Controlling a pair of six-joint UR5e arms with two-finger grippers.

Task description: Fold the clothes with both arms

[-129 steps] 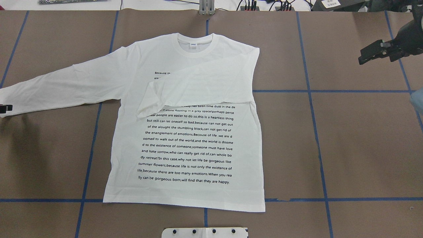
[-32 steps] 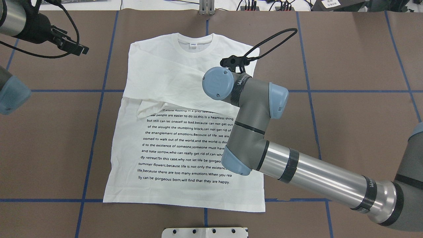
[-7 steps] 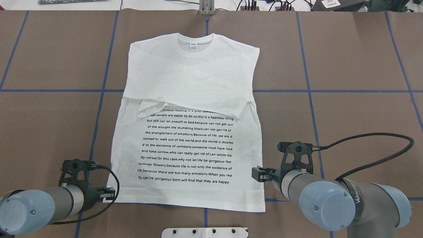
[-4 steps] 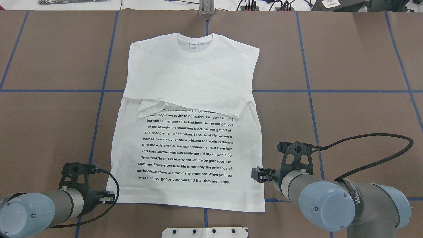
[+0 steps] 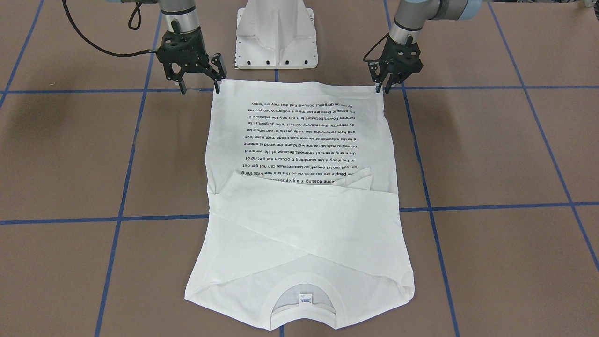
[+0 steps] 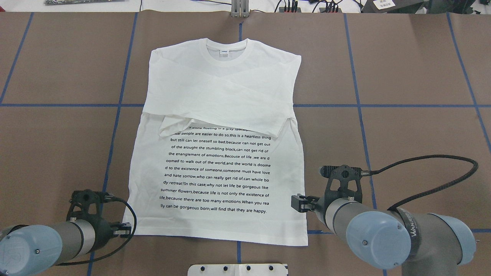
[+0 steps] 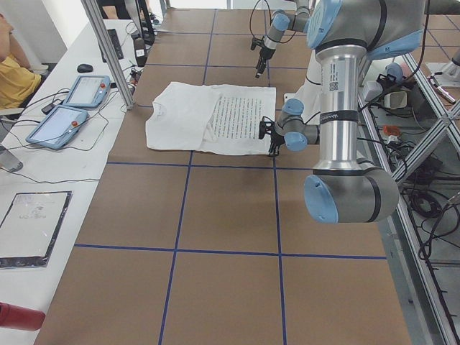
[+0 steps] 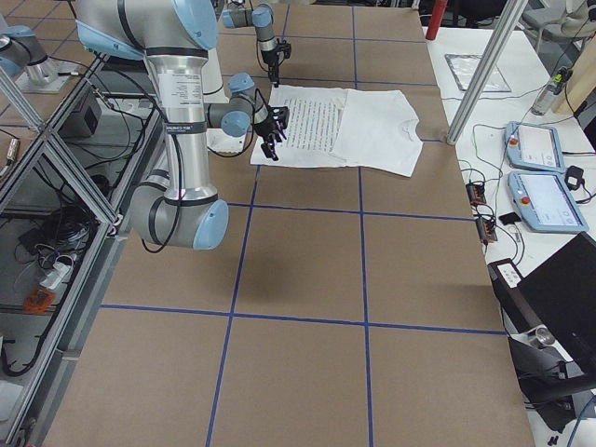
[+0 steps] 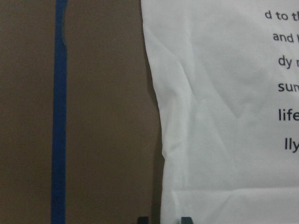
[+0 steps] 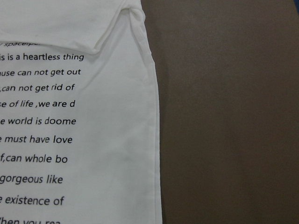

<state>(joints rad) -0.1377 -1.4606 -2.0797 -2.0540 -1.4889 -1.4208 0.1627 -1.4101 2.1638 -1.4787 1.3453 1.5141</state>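
The white long-sleeved T-shirt (image 6: 218, 99) lies flat, text side up, with both sleeves folded across the chest and the collar at the far side. It also shows in the front view (image 5: 299, 224). My left gripper (image 6: 124, 230) (image 5: 381, 89) points down at the hem's left corner. Its jaws are narrowly apart, and in the left wrist view the fingertips (image 9: 186, 219) straddle the shirt's edge (image 9: 224, 140). My right gripper (image 6: 297, 203) (image 5: 200, 88) is wide open at the hem's right corner, one finger at the cloth and one over the table. The right wrist view shows the shirt's side edge (image 10: 93, 140).
The brown table cover (image 6: 414, 69) carries blue tape lines. The white metal base (image 6: 238, 269) (image 5: 276, 32) stands just behind the hem. Tablets and cables lie on the white bench (image 7: 65, 108) past the table's far edge.
Both sleeves were folded across the chest earlier. In the last second my left gripper has slid a little toward the robot along the hem corner. The right gripper has barely moved.
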